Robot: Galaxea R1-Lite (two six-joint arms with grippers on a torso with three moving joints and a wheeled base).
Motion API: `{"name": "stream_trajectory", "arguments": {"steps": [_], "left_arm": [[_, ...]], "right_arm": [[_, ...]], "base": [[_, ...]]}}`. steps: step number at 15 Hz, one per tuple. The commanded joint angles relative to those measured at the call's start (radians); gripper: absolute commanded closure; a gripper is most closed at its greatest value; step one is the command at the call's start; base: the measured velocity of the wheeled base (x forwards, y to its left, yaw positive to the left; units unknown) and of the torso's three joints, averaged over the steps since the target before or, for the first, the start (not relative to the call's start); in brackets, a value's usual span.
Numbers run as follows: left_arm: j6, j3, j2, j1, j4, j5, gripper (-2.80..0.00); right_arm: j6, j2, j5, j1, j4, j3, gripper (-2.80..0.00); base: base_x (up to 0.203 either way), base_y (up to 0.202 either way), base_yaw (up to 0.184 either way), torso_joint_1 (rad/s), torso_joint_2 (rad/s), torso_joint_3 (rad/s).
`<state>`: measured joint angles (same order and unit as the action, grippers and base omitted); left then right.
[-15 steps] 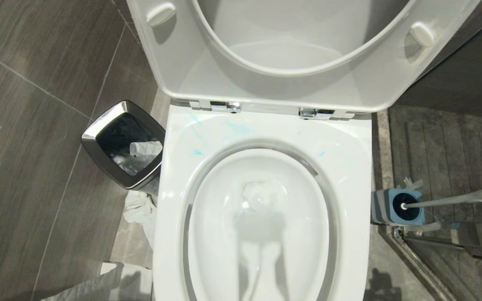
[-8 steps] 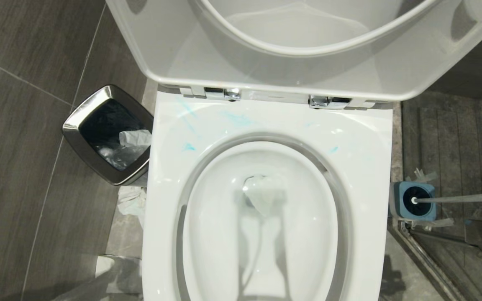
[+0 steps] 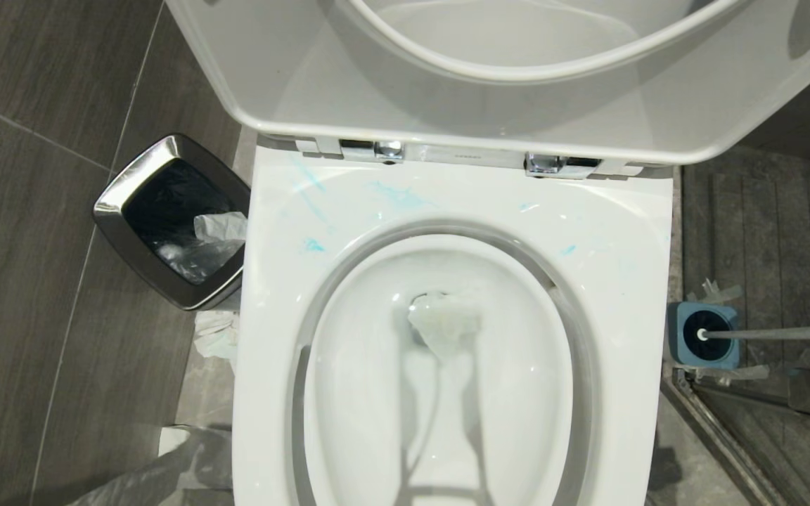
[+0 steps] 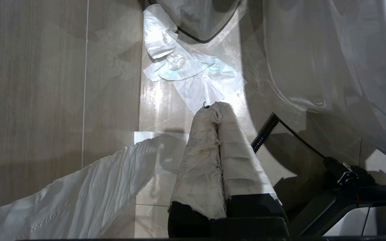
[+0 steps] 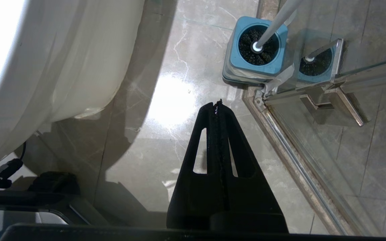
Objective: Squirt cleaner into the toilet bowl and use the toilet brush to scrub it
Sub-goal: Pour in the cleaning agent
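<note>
The toilet bowl (image 3: 447, 393) stands open with seat and lid raised; turquoise cleaner (image 3: 398, 197) shows only as thin smears across the back of its broad rim, and a wad of tissue (image 3: 444, 325) sits over the drain, so the squirting looks barely done and no scrubbing has begun. The toilet brush (image 5: 276, 23) stands in its blue holder (image 5: 256, 50) on the floor beside the shower-door frame (image 5: 317, 100), ahead of the right gripper (image 5: 217, 103) and a little off to the door side of its fingers, well apart from them. Those black fingers are pressed together with nothing between them. The left gripper (image 4: 214, 107) hangs on the bowl's other side, its cloth-wrapped fingers likewise closed and empty, pointing down at crumpled paper (image 4: 186, 67) on the floor near the steel bin (image 3: 169, 221). Neither arm appears in the head view. The step in hand seems to be positioning before the work; next the right fingers would need to part, reach the slanted handle and close around it.
</note>
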<state>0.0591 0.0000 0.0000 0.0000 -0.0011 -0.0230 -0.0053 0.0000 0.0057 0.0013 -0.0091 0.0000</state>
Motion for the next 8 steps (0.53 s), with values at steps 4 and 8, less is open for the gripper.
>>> {"name": "stream_trajectory", "arguments": {"steps": [4, 8], "left_arm": [[-0.028, 0.008, 0.0, 0.0, -0.013, 0.012, 0.0], [-0.051, 0.008, 0.0, 0.0, -0.013, 0.014, 0.0]], "right_arm": [[-0.001, 0.0, 0.0, 0.0, 0.0, 0.006, 0.0], [-0.001, -0.001, 0.0, -0.001, 0.0, 0.006, 0.0]], "base": [[0.0, 0.0, 0.0, 0.0, 0.0, 0.0], [0.0, 0.0, 0.0, 0.0, 0.0, 0.0]]}}
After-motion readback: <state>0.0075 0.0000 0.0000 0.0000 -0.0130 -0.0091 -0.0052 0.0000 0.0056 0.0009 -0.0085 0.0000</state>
